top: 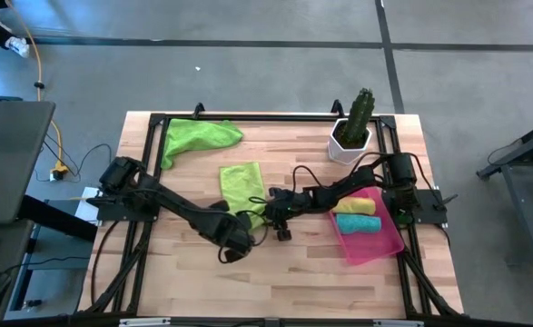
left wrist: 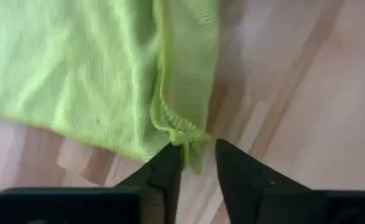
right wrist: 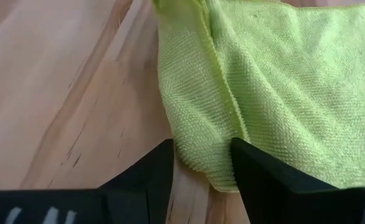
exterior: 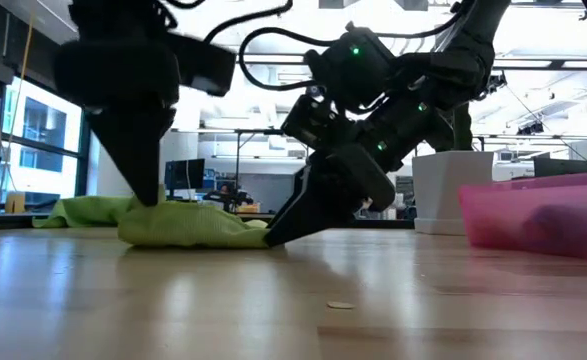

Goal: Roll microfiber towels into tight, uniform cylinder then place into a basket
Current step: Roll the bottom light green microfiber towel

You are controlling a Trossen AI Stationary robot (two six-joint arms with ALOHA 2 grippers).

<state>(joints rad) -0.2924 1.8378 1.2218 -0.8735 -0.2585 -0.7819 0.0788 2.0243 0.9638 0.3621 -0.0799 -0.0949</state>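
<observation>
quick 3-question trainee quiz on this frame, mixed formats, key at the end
1. True or false: the shallow translucent pink plastic basket holds a rolled yellow towel and a rolled teal towel.
2. Which cloth are the left pincer and right pincer both working on? A) the folded lime green microfiber towel at the table's centre B) the crumpled lime green towel near the far edge C) the teal towel
3. Fill in: the white pot with the green cactus stands on the far side of the ____.

Key: 1 true; 2 A; 3 basket
</observation>
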